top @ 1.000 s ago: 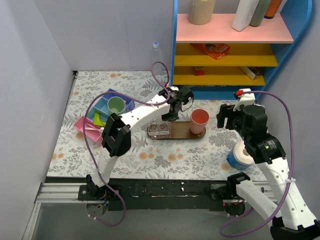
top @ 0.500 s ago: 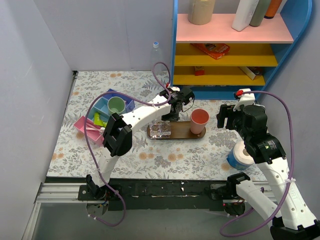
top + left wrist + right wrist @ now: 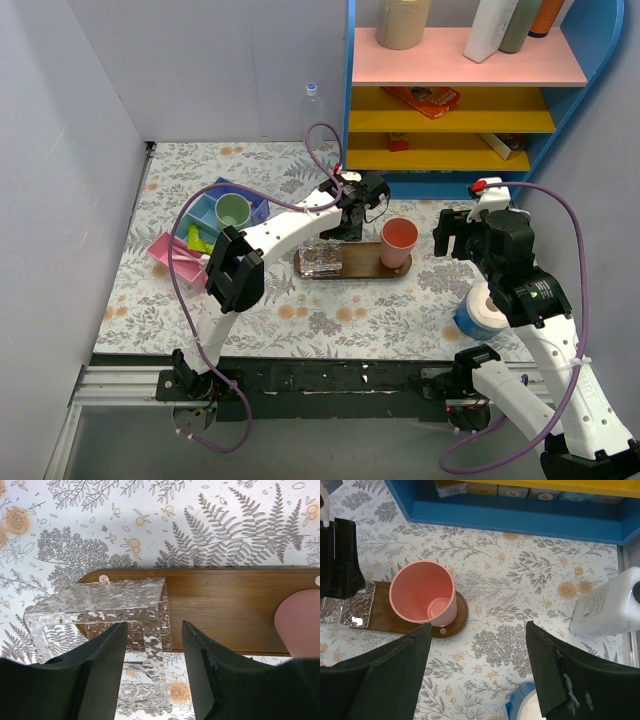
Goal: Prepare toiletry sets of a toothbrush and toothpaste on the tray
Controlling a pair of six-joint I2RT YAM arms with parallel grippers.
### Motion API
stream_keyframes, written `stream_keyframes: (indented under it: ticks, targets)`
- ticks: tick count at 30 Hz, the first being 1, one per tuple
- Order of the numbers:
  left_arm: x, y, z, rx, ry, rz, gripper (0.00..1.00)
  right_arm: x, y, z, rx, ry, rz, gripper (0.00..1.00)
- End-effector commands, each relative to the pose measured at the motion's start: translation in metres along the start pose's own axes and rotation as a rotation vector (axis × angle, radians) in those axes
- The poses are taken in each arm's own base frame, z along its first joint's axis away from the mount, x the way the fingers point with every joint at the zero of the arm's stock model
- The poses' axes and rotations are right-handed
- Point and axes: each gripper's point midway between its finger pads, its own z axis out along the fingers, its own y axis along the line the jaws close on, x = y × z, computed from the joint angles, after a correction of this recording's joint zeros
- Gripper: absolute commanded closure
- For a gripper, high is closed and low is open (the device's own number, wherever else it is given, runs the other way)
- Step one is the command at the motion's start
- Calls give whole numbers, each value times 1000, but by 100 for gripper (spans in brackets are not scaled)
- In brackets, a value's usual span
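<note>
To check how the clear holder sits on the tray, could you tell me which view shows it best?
The left wrist view: the clear holder is large and close, its rippled walls plain, at the end of the tray. The top external view shows a small glinting patch; the right wrist view catches only a corner at its left edge.

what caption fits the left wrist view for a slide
Open left end effector over a clear holder at the tray's end

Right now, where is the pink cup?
In the top view, the pink cup stands upright on the right end of the tray, with the clear holder at the tray's left end.
</note>
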Motion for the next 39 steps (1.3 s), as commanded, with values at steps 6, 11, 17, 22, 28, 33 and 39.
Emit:
stream_keyframes:
  ticks: [6, 11, 17, 22, 28, 33, 39]
  targets:
    - [-39, -15, -56, 207, -159, -38, 44, -15, -2, -1, 13, -42, 6, 18]
    - [-38, -5, -61, 178, -153, -9, 43, -19, -1, -1, 12, -43, 23, 20]
    - [-31, 11, -80, 212, -165, 7, 43, -27, 9, 0, -36, -35, 27, 28]
    - [-63, 24, -138, 361, -343, 8, 39, -34, 26, 7, -109, -26, 55, 33]
    - [-105, 86, -124, 437, -395, -101, 37, -41, 78, 19, -245, -4, 62, 34]
    - [-151, 158, -138, 362, -658, -196, 27, -34, 148, 31, -350, 62, 36, 35]
    - [-167, 210, -116, 281, -763, -238, 12, -12, 217, 46, -459, 158, 46, 37]
